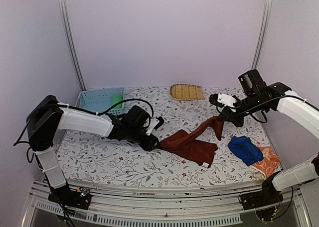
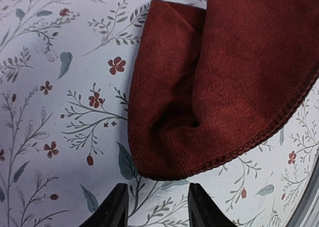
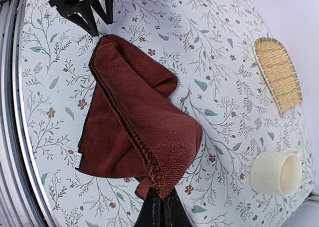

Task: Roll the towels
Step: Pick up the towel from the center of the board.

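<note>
Four towels show from above, none rolled yet: the brown towel [image 1: 192, 145] lies crumpled mid-surface with one corner drawn up toward the right, the blue towel [image 1: 245, 150] sits bunched beside it, resting partly on the orange towel [image 1: 269, 163], and the green towel [image 1: 116, 98] sits in the basket [image 1: 94, 100] at the far left, well apart from the tray [image 1: 187, 91] at the back. In this view the right fingers [image 1: 224, 118] hold the raised brown corner above the surface [image 1: 124, 162], while the left fingers [image 1: 151, 142] sit low at the towel's opposite end. Seen from the left wrist, the left fingers [image 2: 113, 209] stand apart and empty, just short of a folded, rounded corner of the brown towel [image 2: 209, 87], which lies on the surface with its hemmed edge curving off to the right. From the right wrist, the right fingers [image 3: 153, 212] are pinched shut on a corner of the brown towel [image 3: 134, 117], and the cloth hangs down from them in folds to the surface, its far end near the left fingers [image 3: 94, 18]; the tray [image 3: 279, 72] and a cup [image 3: 276, 173] lie off to the side. Judging from this, the step in hand is opening out the brown towel before any rolling. The next move likely calls for the left fingers to go forward and low, close on that near corner, then pull against the right to draw the cloth flat.
</note>
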`<action>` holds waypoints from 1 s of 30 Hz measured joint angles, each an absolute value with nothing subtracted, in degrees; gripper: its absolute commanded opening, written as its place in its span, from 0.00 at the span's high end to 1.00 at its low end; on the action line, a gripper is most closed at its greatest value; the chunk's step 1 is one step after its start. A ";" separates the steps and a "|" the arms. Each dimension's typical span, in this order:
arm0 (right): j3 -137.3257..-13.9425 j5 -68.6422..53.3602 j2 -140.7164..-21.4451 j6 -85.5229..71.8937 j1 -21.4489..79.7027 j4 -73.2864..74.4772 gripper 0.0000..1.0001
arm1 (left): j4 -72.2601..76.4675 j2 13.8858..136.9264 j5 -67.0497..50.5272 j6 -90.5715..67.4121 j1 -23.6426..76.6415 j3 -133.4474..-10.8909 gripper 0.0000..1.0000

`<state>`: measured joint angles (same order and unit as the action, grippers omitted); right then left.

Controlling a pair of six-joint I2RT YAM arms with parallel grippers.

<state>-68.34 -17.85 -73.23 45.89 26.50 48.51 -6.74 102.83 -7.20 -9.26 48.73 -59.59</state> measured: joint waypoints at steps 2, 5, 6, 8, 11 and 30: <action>-67.13 -18.48 -74.46 45.10 25.63 48.23 0.98 | -7.29 106.67 -8.01 -8.69 48.71 -61.36 0.60; -65.06 -18.85 -77.65 44.34 24.80 48.23 0.98 | -8.19 110.43 -8.64 -7.84 48.69 -63.81 0.67; -64.53 -18.87 -78.35 44.14 24.69 48.27 0.98 | -8.51 111.24 -8.75 -7.38 48.66 -64.75 0.71; -63.66 -19.09 -79.29 43.70 24.64 48.42 0.98 | -8.54 112.01 -8.95 -6.81 48.64 -66.08 0.80; -63.53 -19.40 -79.46 43.16 24.67 48.31 0.98 | -8.38 112.07 -9.37 -5.63 48.58 -67.29 0.94; -84.73 -14.13 -82.06 38.22 20.84 38.94 0.97 | -16.62 78.85 0.62 -1.50 39.07 -72.05 1.00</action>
